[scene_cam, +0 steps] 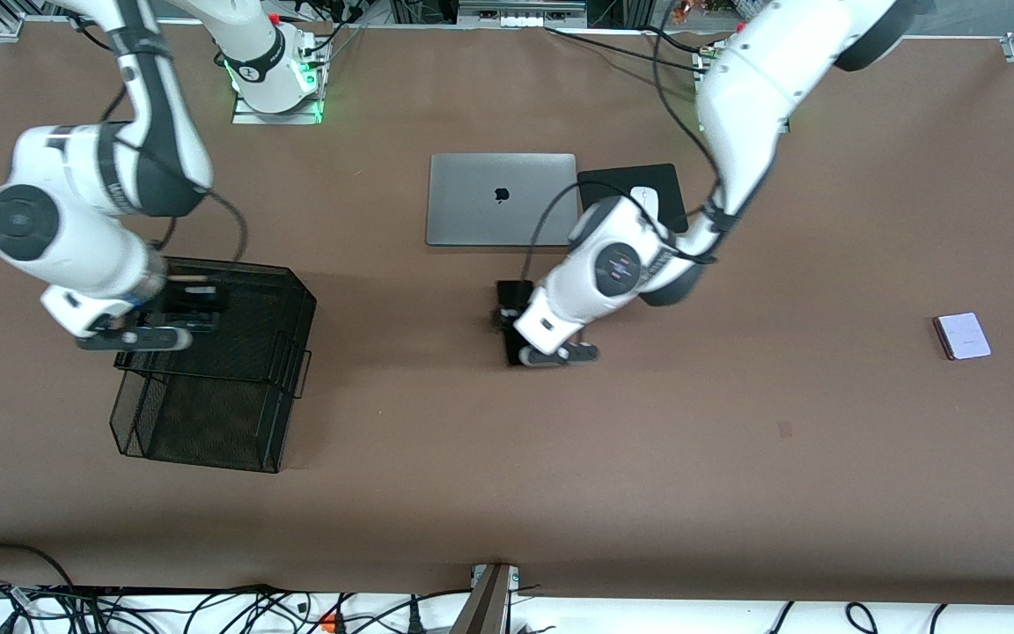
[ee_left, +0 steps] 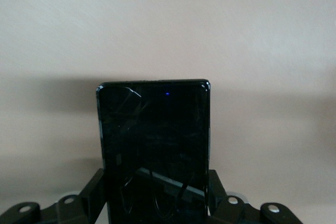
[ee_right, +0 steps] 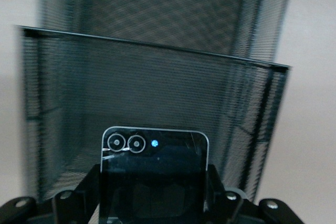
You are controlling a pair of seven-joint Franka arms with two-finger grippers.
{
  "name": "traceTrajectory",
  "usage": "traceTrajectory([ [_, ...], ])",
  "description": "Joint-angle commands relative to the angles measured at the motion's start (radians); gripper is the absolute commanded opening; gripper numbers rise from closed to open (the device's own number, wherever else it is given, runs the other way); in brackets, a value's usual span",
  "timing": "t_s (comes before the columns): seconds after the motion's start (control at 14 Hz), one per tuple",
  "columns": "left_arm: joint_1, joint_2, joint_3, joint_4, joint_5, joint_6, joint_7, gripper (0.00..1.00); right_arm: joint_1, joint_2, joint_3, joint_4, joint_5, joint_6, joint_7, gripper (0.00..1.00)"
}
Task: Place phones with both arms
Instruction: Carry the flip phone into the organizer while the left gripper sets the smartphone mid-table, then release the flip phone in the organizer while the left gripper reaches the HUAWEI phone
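Flip phone [ee_right: 154, 177] clenched in right arm's fingers [scene_cam: 174, 308], held over wire basket [scene_cam: 234, 387] at 9 o'clock on bench [scene_cam: 736, 458]; not yet dropped in. Slab phone [ee_left: 155, 150] grasped by left arm's fingers [scene_cam: 516, 328] at centre, low over bench, wrist bent down. Pale flip phone [scene_cam: 963, 336] untouched at 3 o'clock. Judged: none placed yet, three left.

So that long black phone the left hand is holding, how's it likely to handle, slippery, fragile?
The slab phone looks rigid, so it should not flex in the left hand. Its glossy face mirrors cables, so it is probably slick between the fingers. Gripped near the middle with both ends sticking out, it might pivot if bumped.
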Motion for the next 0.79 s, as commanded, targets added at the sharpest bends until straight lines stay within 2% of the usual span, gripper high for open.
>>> traceTrajectory([
  [0.0, -0.030, 0.000, 0.023, -0.030, -0.004, 0.069, -0.020, 1.00, -0.013, 0.007, -0.028, -0.075, 0.022, 0.101, -0.024, 0.02],
  [0.21, 0.015, -0.071, 0.027, -0.055, -0.002, -0.004, -0.024, 1.00, -0.037, 0.056, -0.028, -0.075, 0.050, 0.130, -0.026, 0.04],
  [0.29, 0.054, -0.110, 0.030, -0.055, -0.002, -0.095, -0.024, 1.00, -0.040, 0.065, -0.028, -0.071, 0.050, 0.130, -0.027, 0.16],
  [0.43, 0.155, -0.173, 0.067, -0.038, 0.028, -0.319, 0.018, 1.00, -0.045, 0.068, -0.028, -0.062, 0.050, 0.129, -0.026, 1.00],
  [0.57, 0.277, -0.213, 0.067, -0.038, 0.128, -0.474, 0.139, 1.00, -0.045, 0.067, -0.028, -0.039, 0.048, 0.118, -0.027, 1.00],
  [0.72, 0.409, -0.217, 0.072, -0.036, 0.157, -0.588, 0.269, 1.00, -0.044, 0.059, -0.025, -0.002, 0.047, 0.082, -0.030, 1.00],
])
